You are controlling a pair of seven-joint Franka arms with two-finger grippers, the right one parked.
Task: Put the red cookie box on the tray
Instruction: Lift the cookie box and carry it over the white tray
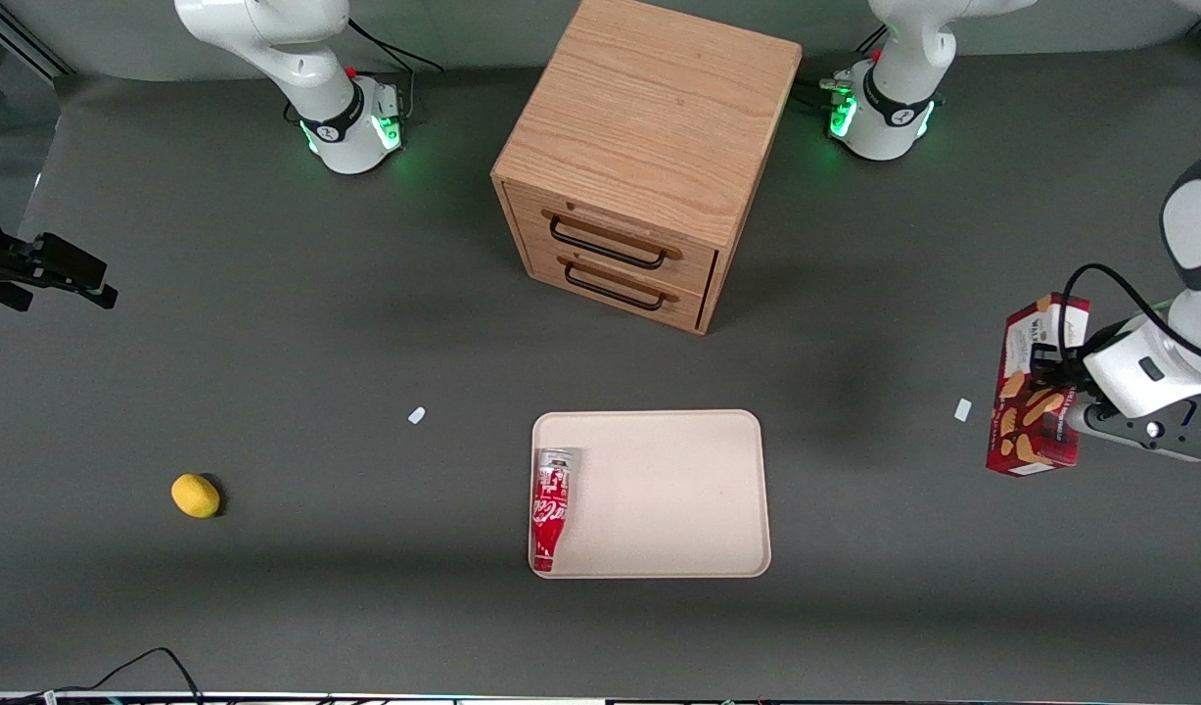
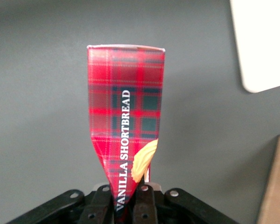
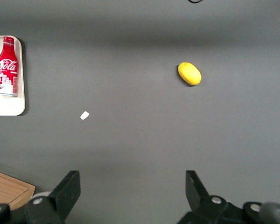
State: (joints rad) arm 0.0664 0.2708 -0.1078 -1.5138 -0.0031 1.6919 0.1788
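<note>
Toward the working arm's end of the tabletop, my gripper [image 1: 1053,377] holds the box [image 1: 1039,384] aloft, fingers [image 2: 101,201] pinching its denting cardboard; it seems light and crushable, well apart from the tray [image 1: 678,509].

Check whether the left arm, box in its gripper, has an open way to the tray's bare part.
Probably yes: the gripper holds the red cookie box toward the working arm's end; nothing stands between it and the tray.

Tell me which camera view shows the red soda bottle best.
The right wrist view: the red soda bottle lies in plain sight on the tray, logo readable. The front view shows it foreshortened. The left wrist view misses it, showing the tool shut on the red cookie box.
</note>
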